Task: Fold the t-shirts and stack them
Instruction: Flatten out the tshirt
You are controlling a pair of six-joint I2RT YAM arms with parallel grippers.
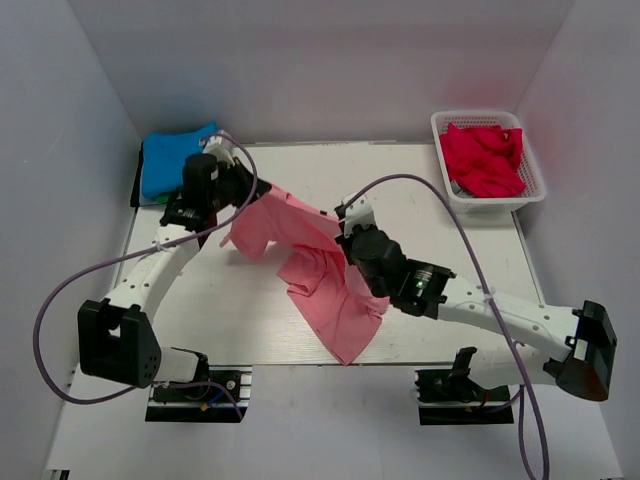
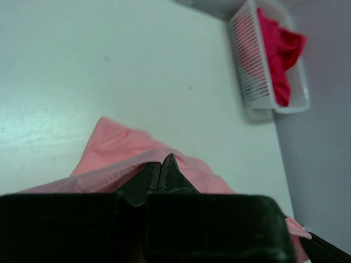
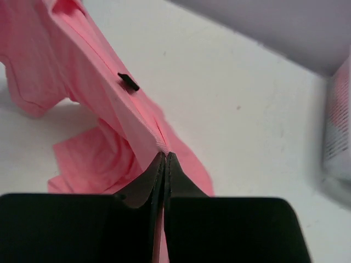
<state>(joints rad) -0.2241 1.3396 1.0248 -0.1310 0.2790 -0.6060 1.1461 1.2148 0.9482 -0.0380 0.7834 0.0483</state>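
Note:
The salmon pink t-shirt (image 1: 320,275) hangs stretched between my two grippers above the table's middle, its lower part draping onto the table. My left gripper (image 1: 243,187) is shut on its shoulder. My right gripper (image 1: 347,228) is shut on an edge of the pink t-shirt (image 3: 109,93), which runs taut up and to the left in the right wrist view. A folded bright blue t-shirt (image 1: 172,158) lies at the back left with a green one just showing beneath it. A crimson red t-shirt (image 1: 484,158) lies crumpled in the basket.
A white lattice basket (image 1: 533,185) stands at the back right and also shows in the left wrist view (image 2: 249,76). White walls enclose the table on three sides. Purple cables loop off both arms.

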